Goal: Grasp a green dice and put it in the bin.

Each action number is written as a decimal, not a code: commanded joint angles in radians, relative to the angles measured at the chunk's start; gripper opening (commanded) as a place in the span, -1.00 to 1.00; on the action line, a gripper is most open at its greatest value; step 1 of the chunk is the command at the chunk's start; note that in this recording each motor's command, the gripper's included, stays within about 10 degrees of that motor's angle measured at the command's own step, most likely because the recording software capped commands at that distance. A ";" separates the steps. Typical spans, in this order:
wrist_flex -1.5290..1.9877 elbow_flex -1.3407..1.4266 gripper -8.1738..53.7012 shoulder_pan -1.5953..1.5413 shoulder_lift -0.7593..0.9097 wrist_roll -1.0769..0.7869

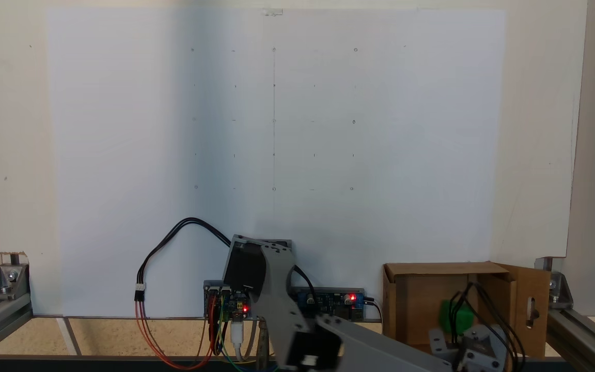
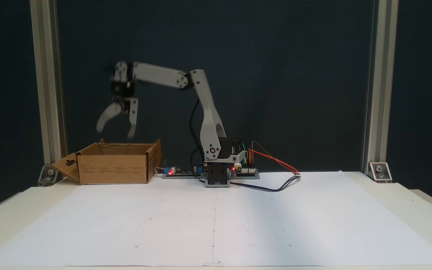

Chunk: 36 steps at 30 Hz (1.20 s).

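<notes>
My upper arm rises from its base, my forearm reaches level over the bin (image 2: 116,168), and my wrist points down, my claw (image 2: 115,131) partly open and empty above the opening. The green dice (image 1: 457,316) lies inside the bin. Circuit boards (image 2: 178,171) sit beside the bin on the worktop (image 2: 313,225).

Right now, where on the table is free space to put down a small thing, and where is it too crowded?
The white paper sheet is bare from its front edge back to the arm's base. It is crowded along the back: the cardboard box, the circuit boards and the loose wires. The open claw hangs above the box.
</notes>
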 commanded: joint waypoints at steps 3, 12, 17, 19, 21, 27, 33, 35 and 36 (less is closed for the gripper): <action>-0.005 -0.021 0.67 -0.206 0.239 0.242; -0.011 -0.020 0.69 -0.830 0.399 0.528; -0.023 -0.020 0.70 -1.193 0.428 0.598; -0.032 -0.017 0.70 -1.337 0.433 0.603; -0.038 0.015 0.70 -1.481 0.446 0.615; -0.236 0.241 0.71 -1.793 0.523 0.614; -0.521 0.635 0.70 -1.858 0.696 0.607; -0.615 0.773 0.70 -1.858 0.758 0.606; -0.662 0.841 0.70 -1.856 0.788 0.604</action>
